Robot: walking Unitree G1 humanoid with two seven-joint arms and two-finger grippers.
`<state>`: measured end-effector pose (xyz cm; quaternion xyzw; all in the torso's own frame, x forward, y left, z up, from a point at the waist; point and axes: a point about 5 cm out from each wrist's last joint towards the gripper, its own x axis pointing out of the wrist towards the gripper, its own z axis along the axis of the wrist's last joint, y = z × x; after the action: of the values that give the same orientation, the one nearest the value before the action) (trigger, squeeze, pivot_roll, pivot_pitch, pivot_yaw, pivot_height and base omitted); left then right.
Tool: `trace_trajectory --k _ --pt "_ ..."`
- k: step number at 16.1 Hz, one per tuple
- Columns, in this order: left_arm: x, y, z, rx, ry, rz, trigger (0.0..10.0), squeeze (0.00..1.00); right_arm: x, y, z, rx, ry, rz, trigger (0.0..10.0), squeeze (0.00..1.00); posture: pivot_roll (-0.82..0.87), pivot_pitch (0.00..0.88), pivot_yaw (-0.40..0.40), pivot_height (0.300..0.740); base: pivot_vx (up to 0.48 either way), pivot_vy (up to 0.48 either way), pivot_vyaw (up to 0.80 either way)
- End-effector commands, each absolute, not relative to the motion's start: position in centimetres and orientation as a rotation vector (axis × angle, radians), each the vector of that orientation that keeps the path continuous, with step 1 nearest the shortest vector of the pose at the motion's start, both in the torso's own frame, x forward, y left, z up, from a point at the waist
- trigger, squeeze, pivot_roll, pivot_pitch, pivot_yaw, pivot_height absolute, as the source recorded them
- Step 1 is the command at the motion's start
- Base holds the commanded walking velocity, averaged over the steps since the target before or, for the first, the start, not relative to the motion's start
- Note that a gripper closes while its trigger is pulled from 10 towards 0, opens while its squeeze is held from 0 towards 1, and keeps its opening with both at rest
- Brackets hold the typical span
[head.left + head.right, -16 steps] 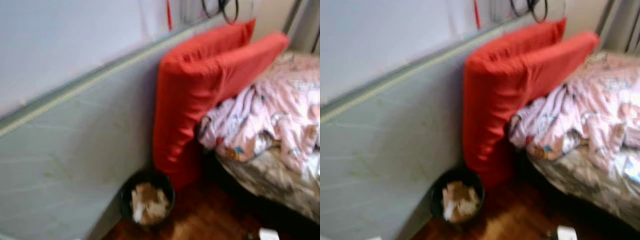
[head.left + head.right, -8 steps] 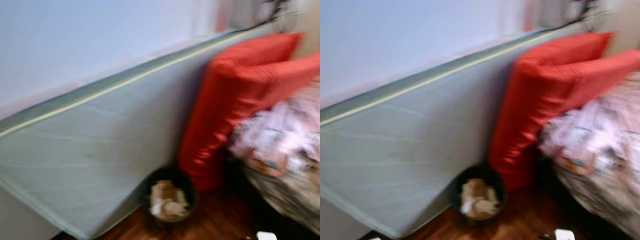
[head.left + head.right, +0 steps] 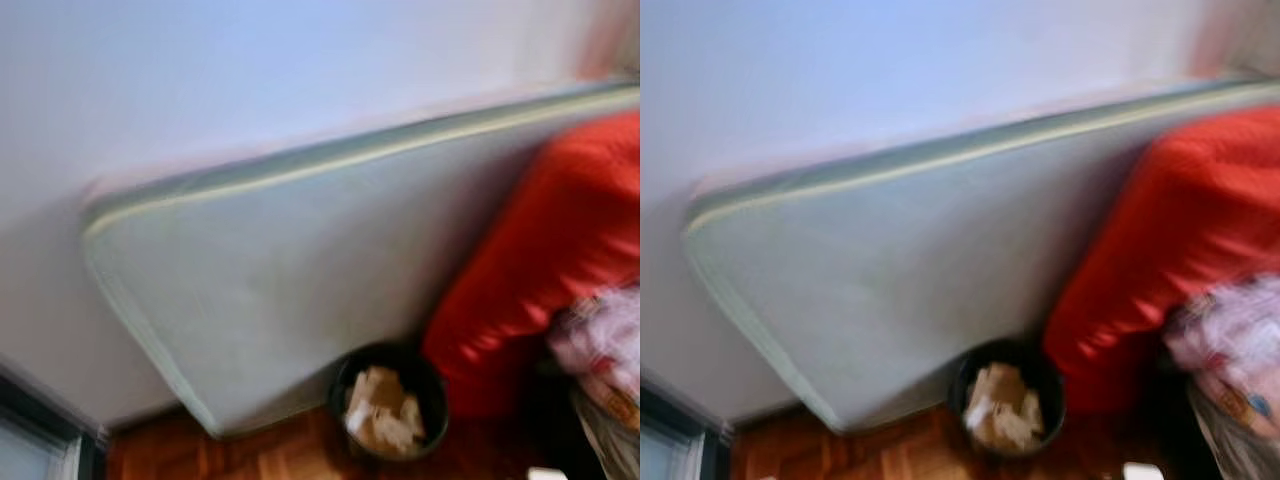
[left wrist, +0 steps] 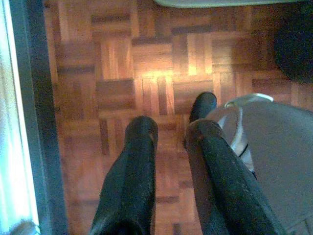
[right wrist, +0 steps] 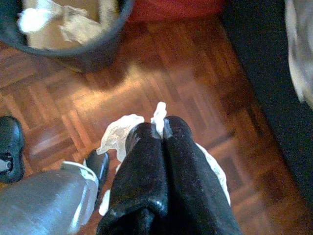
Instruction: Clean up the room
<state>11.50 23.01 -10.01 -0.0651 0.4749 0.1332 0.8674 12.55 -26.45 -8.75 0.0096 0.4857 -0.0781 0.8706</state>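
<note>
No readable writing or labels anywhere, head views blurred. Right gripper (image 5: 163, 128) fingers pressed together, pinching a white crumpled tissue (image 5: 117, 137) above the parquet floor (image 5: 195, 83). Black trash bin (image 3: 390, 400) full of crumpled paper stands on the floor just beside the lower edge of the pale green mattress (image 3: 300, 270) leaning on the wall, red cushion (image 3: 545, 270) on its other side; in the right wrist view the bin rim (image 5: 73, 46) is near the gripper, apart from it. Left gripper (image 4: 168, 129) narrowly parted, holding nothing, hanging over the floor. Versus 1 s ago the camera has swung left: mattress end corner now visible, pink bedding (image 3: 1230, 350) mostly out at the right edge
</note>
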Motion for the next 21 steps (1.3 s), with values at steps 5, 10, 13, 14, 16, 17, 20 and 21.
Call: trace_trajectory --k 5,10,13,14,16,17,20,21 --pt "11.4 23.8 -9.9 -0.151 0.992 0.314 10.0 0.00 12.7 -25.6 -9.0 0.036 1.013 -0.144 10.0 0.00 0.08 0.000 -0.031 0.740 0.000 0.000 0.00" --pt "11.8 24.1 -9.7 -0.145 0.983 0.305 10.0 0.00 13.0 -25.2 -9.0 0.073 0.994 -0.163 10.0 0.00 0.08 0.000 -0.014 0.740 0.000 0.000 0.00" --pt "11.8 24.2 -9.6 -0.146 0.981 0.307 10.0 0.00 13.1 -25.2 -9.0 0.054 0.997 -0.144 10.0 0.00 0.08 0.000 -0.012 0.740 0.292 0.000 0.00" --pt "11.8 24.3 -9.6 -0.147 0.979 0.307 10.0 0.00 13.1 -25.2 -8.9 0.053 0.993 -0.143 10.0 0.00 0.08 0.000 -0.015 0.740 0.352 0.000 0.52" --pt "11.9 24.3 -9.6 -0.149 0.976 0.309 10.0 0.00 13.1 -25.2 -8.9 0.060 0.989 -0.150 10.0 0.00 0.08 0.000 -0.017 0.740 0.356 0.000 0.69" --pt "11.9 24.3 -9.6 -0.149 0.975 0.310 10.0 0.00 13.1 -25.2 -8.9 0.072 0.989 -0.159 10.0 0.00 0.09 0.000 -0.020 0.740 0.364 0.000 0.41" --pt "11.9 24.3 -9.6 -0.152 0.972 0.313 10.0 0.00 13.2 -25.2 -8.9 0.074 0.985 -0.159 10.0 0.00 0.09 0.000 -0.023 0.740 0.364 0.000 0.00" --pt "12.0 24.3 -9.6 -0.153 0.971 0.315 10.0 0.00 13.2 -25.2 -8.9 0.074 0.985 -0.158 10.0 0.00 0.09 0.000 -0.023 0.740 0.360 0.000 0.00"
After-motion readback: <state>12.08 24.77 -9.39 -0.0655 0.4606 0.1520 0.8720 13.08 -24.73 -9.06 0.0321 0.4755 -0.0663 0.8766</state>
